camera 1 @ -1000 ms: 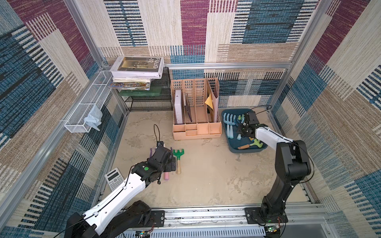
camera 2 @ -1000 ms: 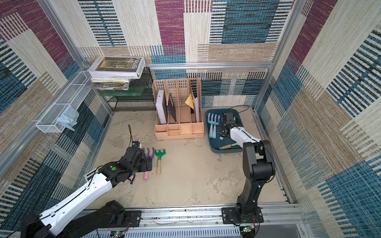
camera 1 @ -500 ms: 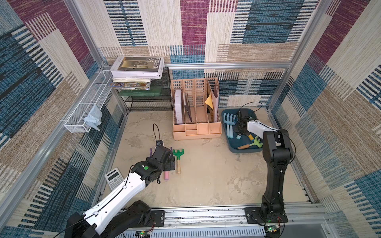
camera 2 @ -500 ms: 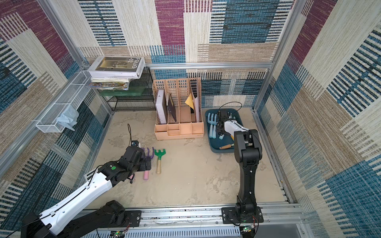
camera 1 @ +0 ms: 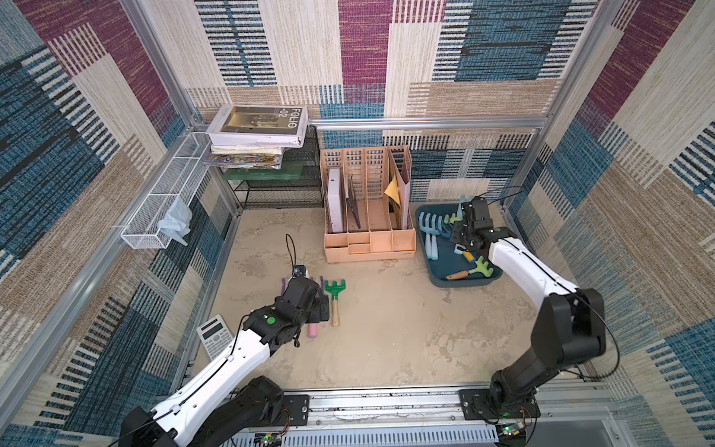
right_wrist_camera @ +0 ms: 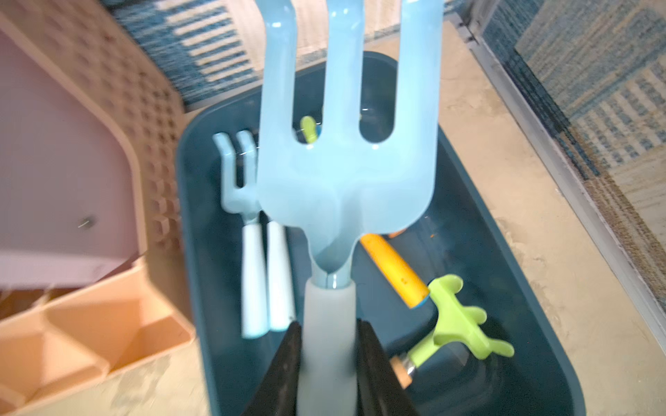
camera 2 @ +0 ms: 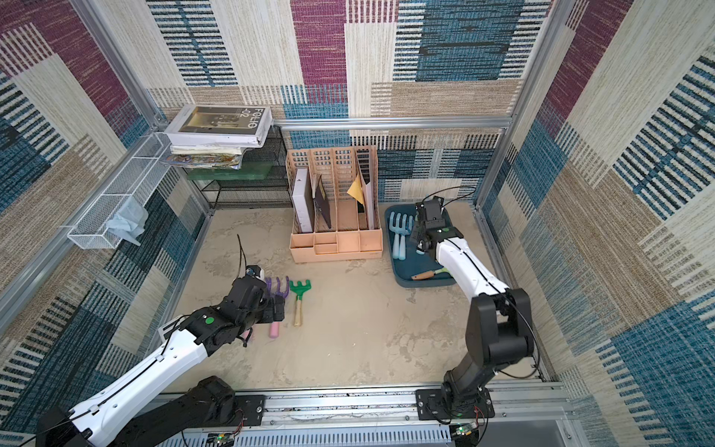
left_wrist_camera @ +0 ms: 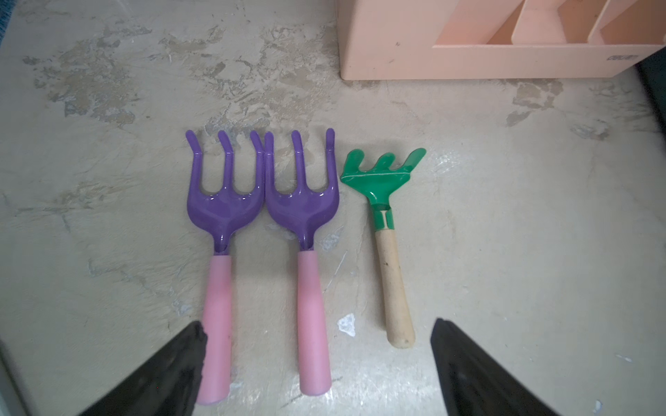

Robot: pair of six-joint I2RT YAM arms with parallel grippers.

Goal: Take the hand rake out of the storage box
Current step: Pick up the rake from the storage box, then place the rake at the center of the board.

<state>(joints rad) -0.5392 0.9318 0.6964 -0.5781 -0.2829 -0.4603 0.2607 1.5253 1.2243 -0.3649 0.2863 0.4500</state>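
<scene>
The storage box (camera 1: 445, 257) is a dark teal tray at the back right, also in the right wrist view (right_wrist_camera: 194, 252). My right gripper (right_wrist_camera: 328, 331) is shut on the pale handle of a light blue hand rake (right_wrist_camera: 346, 173), which hangs above the box with its prongs pointing away. In a top view the right gripper (camera 1: 463, 235) hovers over the box. Two more light blue rakes (camera 1: 429, 232) and a lime green rake (camera 1: 478, 269) lie inside. My left gripper (left_wrist_camera: 319, 331) is open above the table and holds nothing.
Two purple rakes with pink handles (left_wrist_camera: 223, 216) (left_wrist_camera: 302, 216) and a green rake (left_wrist_camera: 382, 180) lie side by side on the table under the left gripper. A peach file organiser (camera 1: 367, 216) stands beside the box. A calculator (camera 1: 214, 340) lies at the left edge.
The right gripper's jaws have closed on the light blue rake's handle, and the right arm has shifted over the box. The left arm has not moved.
</scene>
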